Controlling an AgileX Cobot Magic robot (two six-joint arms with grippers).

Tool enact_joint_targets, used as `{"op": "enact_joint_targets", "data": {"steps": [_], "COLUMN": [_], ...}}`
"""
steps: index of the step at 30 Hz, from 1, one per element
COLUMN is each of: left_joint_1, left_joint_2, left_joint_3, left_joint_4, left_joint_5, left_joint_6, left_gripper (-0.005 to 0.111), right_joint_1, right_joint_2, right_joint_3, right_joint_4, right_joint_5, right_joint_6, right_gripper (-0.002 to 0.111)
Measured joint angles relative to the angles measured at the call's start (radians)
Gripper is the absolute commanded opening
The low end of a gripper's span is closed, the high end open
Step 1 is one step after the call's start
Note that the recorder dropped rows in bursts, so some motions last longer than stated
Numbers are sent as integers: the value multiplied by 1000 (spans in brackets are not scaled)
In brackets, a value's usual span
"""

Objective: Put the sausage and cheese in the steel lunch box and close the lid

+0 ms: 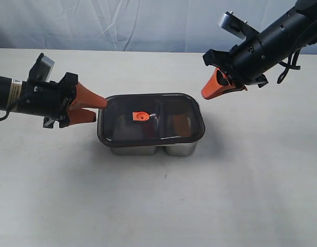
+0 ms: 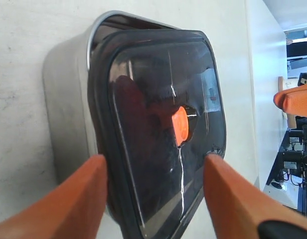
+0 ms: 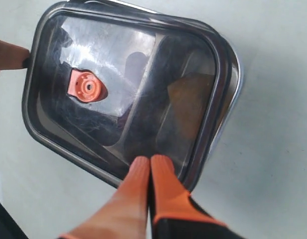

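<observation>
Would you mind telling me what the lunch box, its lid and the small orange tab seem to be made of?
The lunch box: likely stainless steel, shiny; grey walls reflect light. The lid: probably plastic, dark, glossy, translucent; compartments show through it. The tab: looks like matte orange rubber or soft plastic.

The steel lunch box (image 1: pixel 148 150) stands near the middle of the table (image 1: pixel 251 195), its larger compartment to the left and the smaller to the right. The lid (image 1: pixel 171 110) lies on top of it, with the valve tab (image 1: pixel 140 117) over the larger compartment. The cheese (image 3: pixel 189 112) seems to lie in the smaller compartment under the lid. The left gripper (image 1: pixel 97 108) is at the box's left end, a finger on either side of the lid's edge. The right gripper (image 1: pixel 207 94) hangs behind the box's right end, apart from it.
</observation>
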Motion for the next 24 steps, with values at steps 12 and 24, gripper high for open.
{"op": "enact_joint_targets", "data": {"steps": [12, 24], "left_joint_1": [0, 0], "left_joint_2": [0, 0], "left_joint_3": [0, 0], "left_joint_4": [38, 45], "left_joint_5": [17, -18], "left_joint_6": [0, 0], "left_gripper": [55, 55], "right_joint_1": [0, 0], "right_joint_2": [-50, -108], "right_joint_3": [63, 210], "right_joint_4": [-111, -162], "right_joint_5": [-57, -153], "right_joint_6": [41, 54], "right_gripper": [-1, -1]}}
